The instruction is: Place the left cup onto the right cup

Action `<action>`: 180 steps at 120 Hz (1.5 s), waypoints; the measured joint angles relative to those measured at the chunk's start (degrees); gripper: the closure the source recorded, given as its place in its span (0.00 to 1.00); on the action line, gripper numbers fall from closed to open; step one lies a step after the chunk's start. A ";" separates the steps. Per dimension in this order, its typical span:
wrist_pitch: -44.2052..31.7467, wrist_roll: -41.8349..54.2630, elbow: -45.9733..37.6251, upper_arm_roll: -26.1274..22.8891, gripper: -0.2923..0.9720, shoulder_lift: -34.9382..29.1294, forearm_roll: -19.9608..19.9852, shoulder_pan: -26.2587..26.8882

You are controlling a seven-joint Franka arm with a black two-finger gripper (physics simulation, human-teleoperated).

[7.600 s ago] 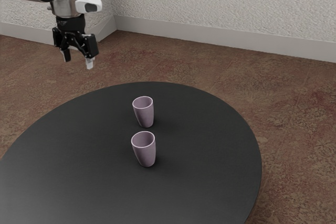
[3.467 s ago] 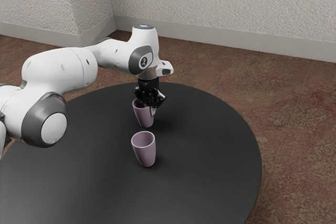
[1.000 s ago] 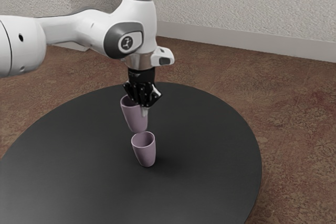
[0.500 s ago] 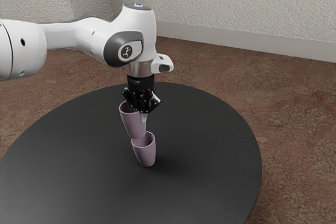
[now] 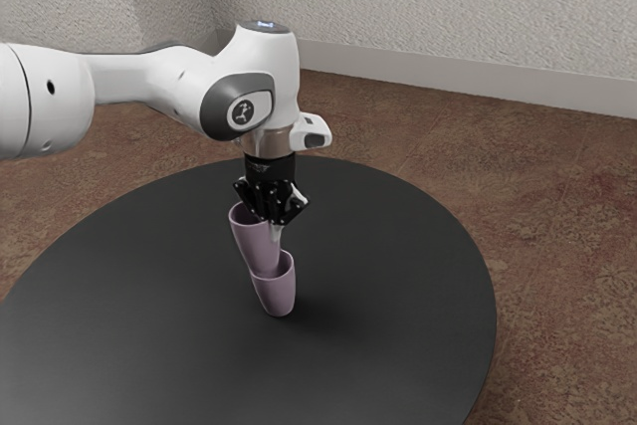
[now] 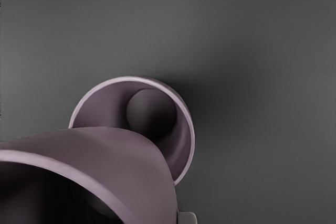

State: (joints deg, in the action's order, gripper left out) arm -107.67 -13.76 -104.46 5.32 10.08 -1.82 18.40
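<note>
The fingers pinch the top cup by its rim. It leans, its bottom inside the lower cup on the tabletop, mid-frame.

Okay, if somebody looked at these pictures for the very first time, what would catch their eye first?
First the white arm reaching in from the exterior view's left, its gripper shut on the rim of a tilted purple cup. That cup's base meets the mouth of a second cup, which stands upright near the middle of the round black table.
</note>
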 joint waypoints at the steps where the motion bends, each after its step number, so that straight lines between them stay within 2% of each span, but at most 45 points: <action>1: -0.08 -0.02 0.00 0.00 0.85 0.05 0.00 -0.03; 80: -4.01 -0.92 0.11 0.03 0.85 2.74 -0.43 -0.18; 102: -4.13 -0.91 0.07 0.04 0.53 2.89 -0.16 0.06; 119: -4.17 -0.91 0.09 0.03 0.39 2.93 -0.07 0.06; 144: -4.15 -0.90 0.35 0.04 0.29 2.79 -0.03 0.06; 180: -1.74 -0.79 6.00 0.12 0.25 1.95 -0.87 0.06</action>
State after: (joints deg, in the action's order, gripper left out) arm -109.41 -14.55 -98.46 5.45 12.03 -2.69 18.46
